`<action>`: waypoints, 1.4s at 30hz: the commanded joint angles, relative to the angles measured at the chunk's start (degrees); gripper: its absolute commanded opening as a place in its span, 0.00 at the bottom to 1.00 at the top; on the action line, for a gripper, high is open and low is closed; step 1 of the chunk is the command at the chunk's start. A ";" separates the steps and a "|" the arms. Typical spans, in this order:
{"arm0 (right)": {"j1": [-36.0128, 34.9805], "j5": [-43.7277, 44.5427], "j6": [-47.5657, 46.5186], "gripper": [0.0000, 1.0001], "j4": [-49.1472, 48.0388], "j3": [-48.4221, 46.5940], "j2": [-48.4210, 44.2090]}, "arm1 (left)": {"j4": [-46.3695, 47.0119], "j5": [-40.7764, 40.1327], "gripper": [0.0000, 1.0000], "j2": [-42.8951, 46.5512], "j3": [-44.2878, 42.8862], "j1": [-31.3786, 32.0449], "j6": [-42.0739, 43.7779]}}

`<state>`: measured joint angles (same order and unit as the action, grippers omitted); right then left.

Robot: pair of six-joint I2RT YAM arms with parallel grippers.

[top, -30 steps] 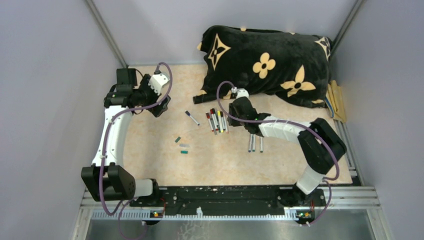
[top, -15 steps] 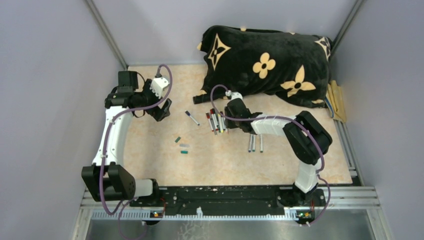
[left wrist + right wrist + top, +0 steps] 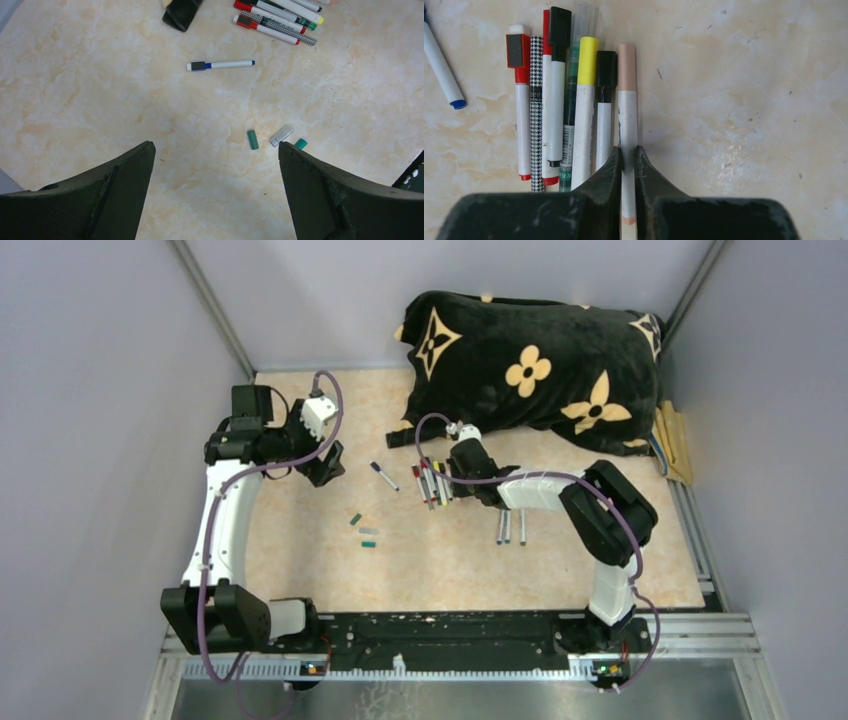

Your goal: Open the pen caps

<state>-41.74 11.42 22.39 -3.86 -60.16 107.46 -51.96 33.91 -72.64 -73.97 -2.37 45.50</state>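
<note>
Top external: left gripper (image 3: 325,466) is being held over the table (image 3: 420,570) at far left, apart from all pens; right gripper (image 3: 450,472) is being held low at the right edge of the pen cluster (image 3: 430,482), just in front of the black flower-patterned pillow (image 3: 530,360); lone blue pen (image 3: 384,476) is lying between the cluster and the left gripper; three loose caps (image 3: 366,531) are lying nearer the arm bases, well apart from both grippers; three more pens (image 3: 510,526) are lying parallel beside the right forearm. Left wrist: its fingers (image 3: 105,195) are being held spread wide with nothing between them; the green cap (image 3: 253,139), grey cap (image 3: 281,135) and teal cap (image 3: 300,143) are being seen close together on the table, none on a pen; the blue pen is lying alone beyond them, the cluster at the top edge. Right wrist: the peach-capped pen (image 3: 627,100) is being pinched at mid-barrel between both fingers (image 3: 609,172), cap on and pointing away; it is lying outermost on the right of the row, touching the black-capped pen (image 3: 605,100); next leftward the yellow-capped pen (image 3: 585,90) and further capped pens are lying side by side.
</note>
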 commanded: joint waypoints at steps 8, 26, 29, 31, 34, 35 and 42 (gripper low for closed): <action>-0.06 -2.57 -1.72 0.00 0.93 3.55 -11.86 | -3.17 7.95 0.99 -2.03 3.97 -0.07 4.23; -0.10 -41.55 1.04 0.00 7.08 2.58 -22.06 | -7.99 17.29 0.99 3.84 8.85 2.16 33.55; -0.06 -49.34 1.79 0.00 6.75 1.43 -21.00 | -8.80 17.10 0.99 5.49 10.75 4.65 37.25; -0.23 -53.10 2.30 0.00 5.96 0.65 -19.82 | -8.47 16.06 0.99 6.34 11.20 6.38 37.51; -1.02 -55.85 2.70 0.00 6.05 -0.99 -17.76 | -9.40 15.30 0.99 7.27 11.29 9.23 38.01; -1.52 -56.61 2.73 0.00 6.20 -1.91 -16.86 | -9.65 14.88 0.99 7.48 11.47 10.53 38.20; -3.90 -59.53 4.97 0.00 4.35 -6.65 -12.61 | -8.01 6.90 0.94 8.98 14.70 19.28 38.20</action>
<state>-44.62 -43.83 25.71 3.77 -62.98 93.47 -59.66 43.77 -64.40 -60.95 14.24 81.12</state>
